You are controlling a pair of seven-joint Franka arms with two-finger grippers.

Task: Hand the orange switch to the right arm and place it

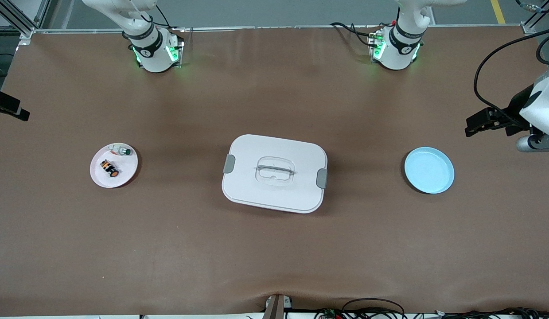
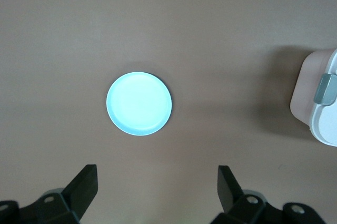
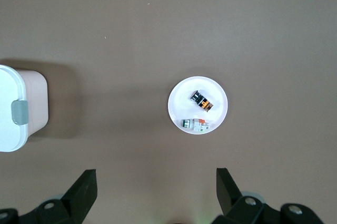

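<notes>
Brown surface (image 1: 274,257) with a white lidded box (image 1: 274,173) in the middle. The orange switch (image 1: 109,168) lies on the white plate (image 1: 128,170) toward the right arm's end, just beside a green-capped switch (image 1: 122,151) that's farther from the front camera. Pale blue plate (image 1: 429,170) sits toward the left arm's end. Left gripper (image 2: 158,187) hangs high over that blue plate, fingers spread, holding nothing. Right gripper (image 3: 157,186) hangs over the white plate's end, fingers spread too.

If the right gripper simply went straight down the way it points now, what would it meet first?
Probably bare table, not a target. The right gripper hangs open, pointing down, and the white plate with the orange switch and the green-capped switch lies just off its line, though depth is hard to judge.
</notes>
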